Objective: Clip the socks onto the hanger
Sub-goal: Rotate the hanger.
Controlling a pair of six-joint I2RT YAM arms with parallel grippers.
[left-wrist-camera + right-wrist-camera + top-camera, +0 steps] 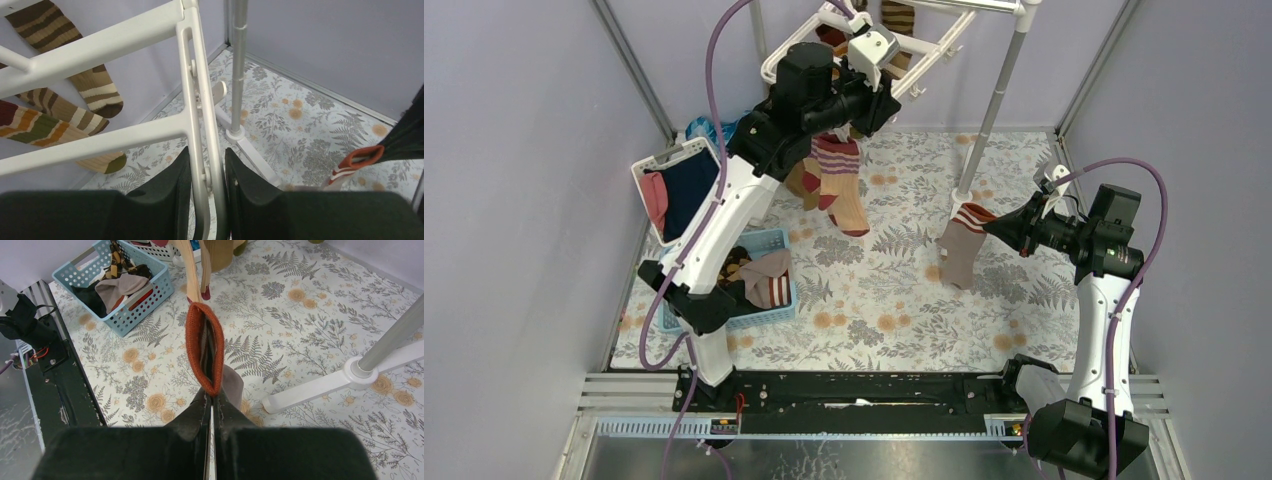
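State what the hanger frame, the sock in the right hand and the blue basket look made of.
Hanger frame: probably white moulded plastic, with smooth, slightly glossy bars and moulded slots.
Sock: matte knitted fabric. Fine ribbing shows on the orange-red cuff, but the fibre cannot be told.
Blue basket: pale blue plastic, apparently rigid, its walls a grid of holes.

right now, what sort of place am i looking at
Probably a walled-in robot test cell staged as a laundry corner: a white hanger with striped socks hanging from it, a blue basket of clothes, and a floral mat between plain lilac walls.
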